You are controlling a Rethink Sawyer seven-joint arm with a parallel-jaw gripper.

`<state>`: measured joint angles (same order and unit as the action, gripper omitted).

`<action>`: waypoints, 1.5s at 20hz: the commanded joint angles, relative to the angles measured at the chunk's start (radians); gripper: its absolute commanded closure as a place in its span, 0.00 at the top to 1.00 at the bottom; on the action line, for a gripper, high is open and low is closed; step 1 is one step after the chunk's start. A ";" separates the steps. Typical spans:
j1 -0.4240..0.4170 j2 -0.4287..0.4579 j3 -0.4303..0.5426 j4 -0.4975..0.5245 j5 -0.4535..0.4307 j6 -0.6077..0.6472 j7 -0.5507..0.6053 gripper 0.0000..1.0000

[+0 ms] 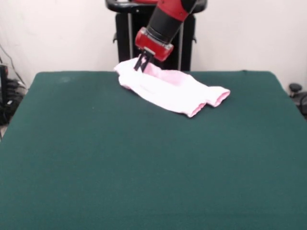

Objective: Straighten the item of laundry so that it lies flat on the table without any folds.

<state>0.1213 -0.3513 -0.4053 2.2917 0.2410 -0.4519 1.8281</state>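
The item of laundry [170,90], small pale pink baby trousers, lies near the far edge of the dark green table [144,167], a little right of the middle. Its two cuffed legs point to the right and towards the camera, one lying partly over the other. My gripper [142,64] comes down from the red and black arm onto the waist end at the far left of the garment. It is shut on that end, which stands lifted a little above the table's far edge. The rest of the cloth sags down onto the table with soft folds. No bow shows.
The robot's black pedestal [184,43] stands right behind the table's far edge, just behind the garment. Cables and dark gear [7,96] lie off the table at the left. A dark object [296,91] sits off the table at the right.
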 commanded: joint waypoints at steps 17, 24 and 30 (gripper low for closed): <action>-0.214 0.006 0.125 -0.242 -0.269 0.010 0.123 0.00; -0.291 -0.052 0.202 -0.234 -0.278 0.178 0.127 1.00; -0.459 -0.214 0.401 -0.171 -0.261 0.576 0.097 1.00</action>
<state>-0.2415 -0.4449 -0.2901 2.1843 -0.0345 -0.2466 1.8281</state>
